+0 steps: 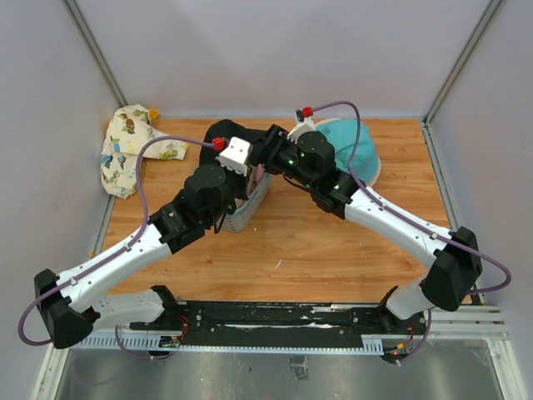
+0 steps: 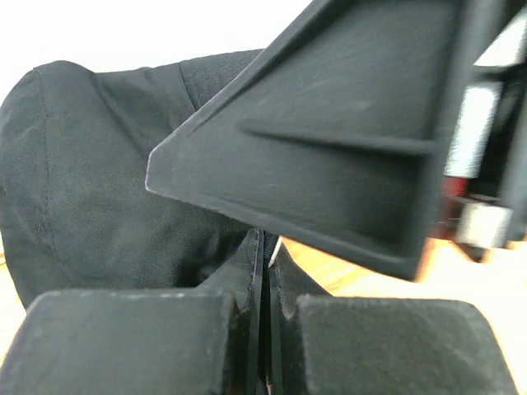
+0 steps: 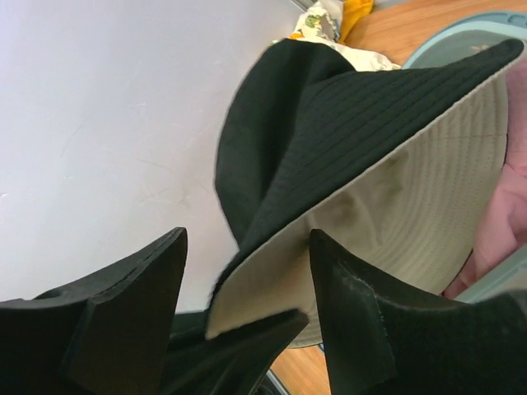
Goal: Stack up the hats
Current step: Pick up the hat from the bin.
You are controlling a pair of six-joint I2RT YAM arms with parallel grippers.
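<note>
My left pincer point(image 2: 263, 267) is pressed together, its two fingers meeting in a thin seam, and the dark fabric of the black hat point(image 2: 82, 181) runs down into that seam, so I have the hat pinched by a fold of its cloth. My right pincer point(image 3: 247, 239) stands apart, one finger on each side of the same hat's brim, and neither finger presses on it. From the right wrist the black hat point(image 3: 329, 115) shows a ribbed dark outside and a beige lining, with its brim edge dipping between those spread fingers. From the left wrist a finger point(image 2: 346, 140) of the right pincer fills the upper right as a broad black wedge, very close to my closed one. From above, the black hat point(image 1: 221, 131) hangs at the far side of the basket point(image 1: 250, 208), between the printed cloth point(image 1: 125, 154) at the far left and the teal hat point(image 1: 354, 142) to the right. Both of my wrists crowd together over the basket, and a pink hat point(image 3: 502, 222) lies inside it. The teal hat sits crown up on a pale brim point(image 1: 376, 171) near the far right of the wooden worktop point(image 1: 333, 250), a little to the right of the basket. The printed cloth lies crumpled at the worktop's far left edge.
</note>
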